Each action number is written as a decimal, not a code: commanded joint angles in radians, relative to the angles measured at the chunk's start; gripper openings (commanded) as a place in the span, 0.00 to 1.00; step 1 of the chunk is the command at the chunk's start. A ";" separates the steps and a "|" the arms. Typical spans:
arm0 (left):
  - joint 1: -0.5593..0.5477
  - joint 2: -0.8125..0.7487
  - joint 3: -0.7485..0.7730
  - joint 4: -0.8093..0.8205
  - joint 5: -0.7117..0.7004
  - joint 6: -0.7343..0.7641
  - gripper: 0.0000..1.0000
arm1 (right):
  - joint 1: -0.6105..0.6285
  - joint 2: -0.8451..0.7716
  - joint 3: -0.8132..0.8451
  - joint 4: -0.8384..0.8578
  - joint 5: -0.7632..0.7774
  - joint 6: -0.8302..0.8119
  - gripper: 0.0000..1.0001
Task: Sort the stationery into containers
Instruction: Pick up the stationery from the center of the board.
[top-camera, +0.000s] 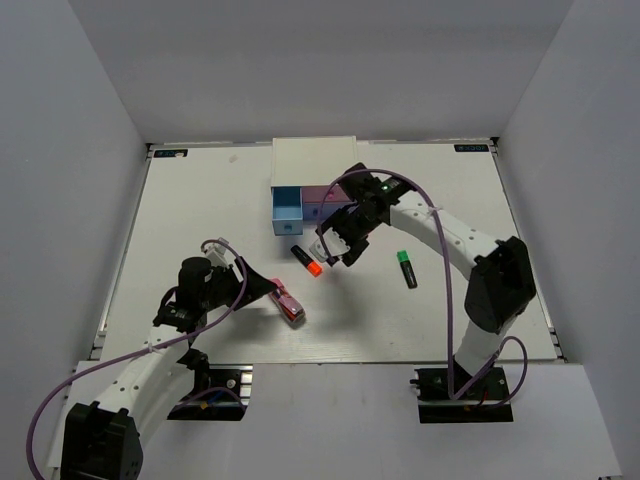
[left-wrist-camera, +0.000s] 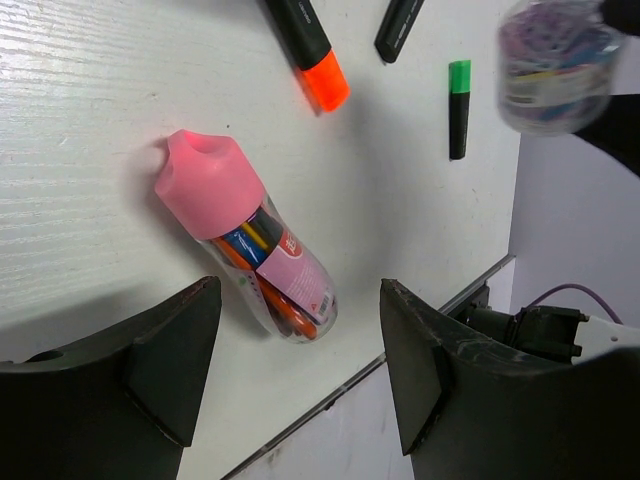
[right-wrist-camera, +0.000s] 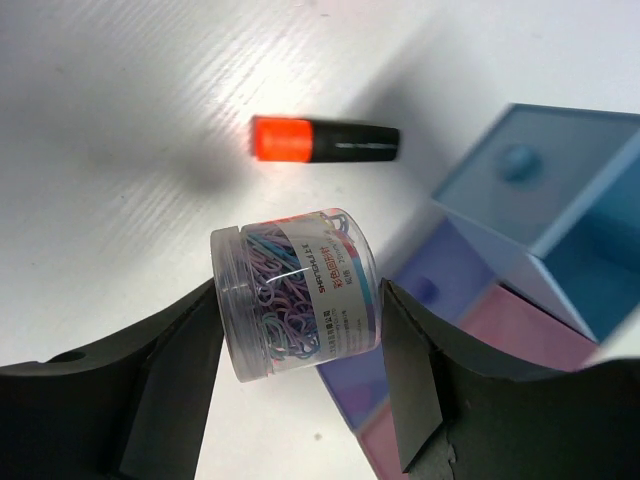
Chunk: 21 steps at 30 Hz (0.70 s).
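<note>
My right gripper is shut on a clear round tub of coloured paper clips, held above the table just in front of the drawers; the tub also shows blurred in the left wrist view. An orange-capped black marker lies beside it. A green-capped marker lies to the right. A clear tube of pens with a pink cap lies just ahead of my open, empty left gripper. A third black marker shows only partly.
The white mini cabinet stands at the back centre. Its blue drawer is pulled out and open. The purple drawer and pink drawer sit beside it. The table's near edge is close to the pen tube.
</note>
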 joint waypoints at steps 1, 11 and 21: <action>0.004 -0.014 -0.003 0.016 0.014 -0.002 0.75 | 0.004 -0.076 0.017 0.022 -0.040 0.037 0.14; 0.004 -0.003 -0.012 0.060 0.023 -0.022 0.75 | 0.013 -0.088 0.057 0.288 -0.074 -0.004 0.11; 0.004 0.006 -0.012 0.080 0.014 -0.022 0.75 | 0.011 -0.002 0.192 0.408 -0.106 -0.033 0.11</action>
